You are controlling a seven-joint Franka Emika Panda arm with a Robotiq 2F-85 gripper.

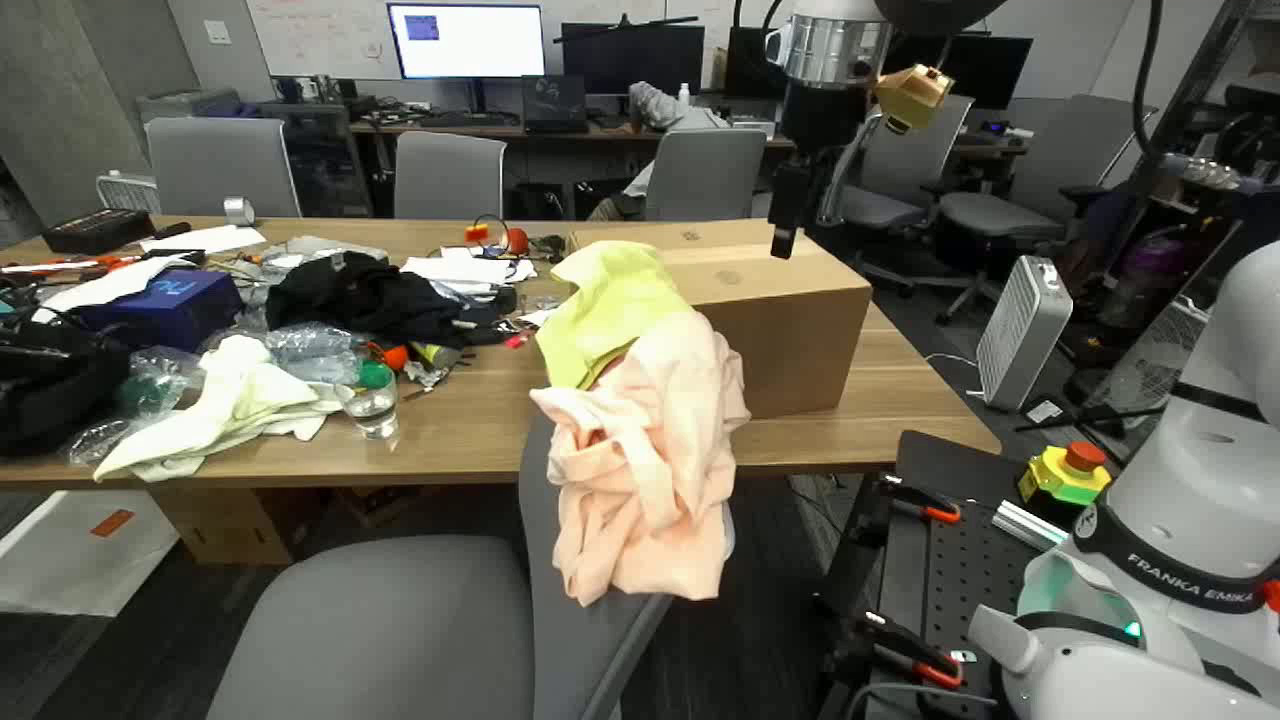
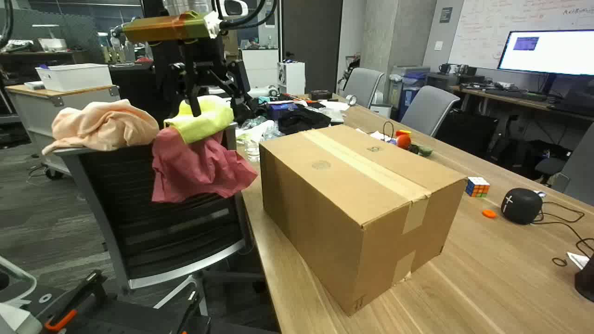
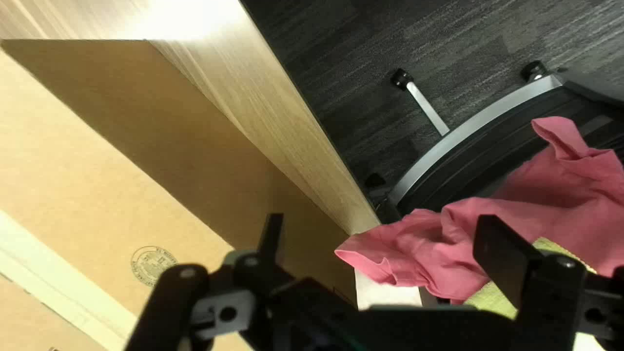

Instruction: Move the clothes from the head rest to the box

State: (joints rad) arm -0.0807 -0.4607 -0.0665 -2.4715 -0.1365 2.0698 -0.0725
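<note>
Three clothes are draped over the head rest (image 1: 543,490) of a grey chair. The peach garment (image 1: 650,470) hangs over one end; the yellow-green garment (image 2: 206,121) lies on top of the pink garment (image 2: 199,167), which droops down the chair's back. The brown cardboard box (image 2: 311,218) sits taped closed on the table beside the chair. My gripper (image 3: 380,222) is open, its fingers wide apart and holding nothing. In the wrist view, pink cloth shows beyond and between the fingers, with the box at left. In an exterior view the gripper (image 1: 783,235) appears raised in front of the box top.
The wooden table (image 2: 464,278) carries a black speaker (image 2: 521,206) and a puzzle cube (image 2: 477,186). Black garments (image 1: 350,300), a pale cloth (image 1: 225,410) and a glass (image 1: 372,405) clutter its far side. An emergency stop (image 1: 1065,475) stands by the arm's base.
</note>
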